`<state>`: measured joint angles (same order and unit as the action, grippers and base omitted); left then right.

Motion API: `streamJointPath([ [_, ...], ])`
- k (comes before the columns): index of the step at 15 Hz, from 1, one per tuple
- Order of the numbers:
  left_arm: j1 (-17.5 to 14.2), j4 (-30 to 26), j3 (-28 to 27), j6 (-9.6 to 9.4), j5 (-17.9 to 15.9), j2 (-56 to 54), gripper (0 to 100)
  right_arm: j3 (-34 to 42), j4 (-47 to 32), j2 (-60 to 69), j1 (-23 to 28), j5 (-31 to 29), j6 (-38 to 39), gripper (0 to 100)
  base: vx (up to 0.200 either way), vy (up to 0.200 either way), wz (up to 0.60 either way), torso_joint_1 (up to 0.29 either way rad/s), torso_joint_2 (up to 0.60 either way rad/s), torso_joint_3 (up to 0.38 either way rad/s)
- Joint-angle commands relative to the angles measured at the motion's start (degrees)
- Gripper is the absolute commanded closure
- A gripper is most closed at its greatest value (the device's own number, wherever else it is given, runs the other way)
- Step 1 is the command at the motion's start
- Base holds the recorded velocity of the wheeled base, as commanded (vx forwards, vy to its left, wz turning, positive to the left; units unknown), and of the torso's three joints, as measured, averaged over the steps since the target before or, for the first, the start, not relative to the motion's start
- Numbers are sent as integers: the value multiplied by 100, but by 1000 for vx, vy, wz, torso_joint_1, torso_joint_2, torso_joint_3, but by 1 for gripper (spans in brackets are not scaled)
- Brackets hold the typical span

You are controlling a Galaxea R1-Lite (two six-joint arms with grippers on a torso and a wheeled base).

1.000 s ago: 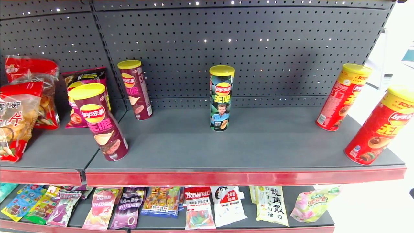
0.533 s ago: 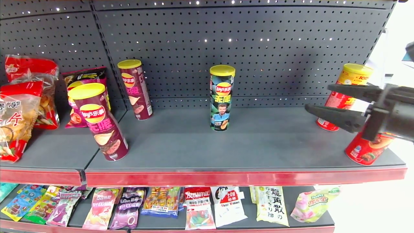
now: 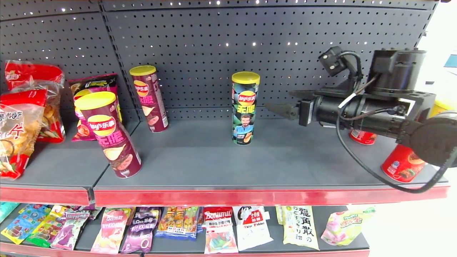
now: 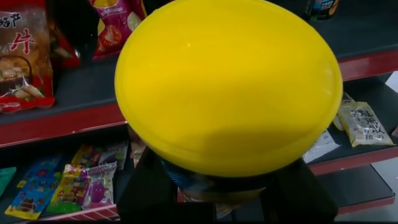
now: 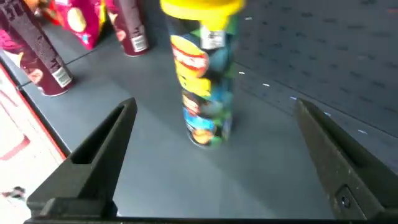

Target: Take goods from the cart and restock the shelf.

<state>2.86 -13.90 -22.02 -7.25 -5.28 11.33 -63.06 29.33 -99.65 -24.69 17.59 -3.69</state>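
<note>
Five cans on the shelf (image 3: 285,157) — two purple cans (image 3: 107,132), one green can (image 3: 244,107), two red cans (image 3: 403,164). My right end effector (image 3: 280,100) gapes wide, empty, just beside the green can; my left end effector (image 4: 217,199) clamps one yellow-lidded can (image 4: 227,81).

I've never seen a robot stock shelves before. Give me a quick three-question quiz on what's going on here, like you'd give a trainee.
1. True or false: the black right tool is open and holds nothing.
2. The green-and-black cylindrical chip can with a yellow lid, on the grey metal shelf, stands: A) on its side; B) upright; C) upside down.
3. Fill in: the left tool grips a second chip can whose round plastic lid is ____.
Key: 1 true; 2 B; 3 yellow.
</note>
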Motion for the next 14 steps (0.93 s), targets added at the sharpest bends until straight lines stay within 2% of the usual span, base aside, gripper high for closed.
streamJointPath([
  [1, 4, 1, 4, -4, 1, 63, 100, -400, 2, -661, -151, -186, 0, 0, 0, 0, 0, 0, 0, 0],
  [7, -5, 1, -4, -13, 1, 72, 100, -1112, 2, -1215, -151, -247, 0, 0, 0, 0, 0, 0, 0, 0],
  [14, -5, 1, 4, -13, 1, 107, 100, -1323, 2, -1329, -493, -230, 97, 0, 0, 0, 0, 0, 0, 0],
])
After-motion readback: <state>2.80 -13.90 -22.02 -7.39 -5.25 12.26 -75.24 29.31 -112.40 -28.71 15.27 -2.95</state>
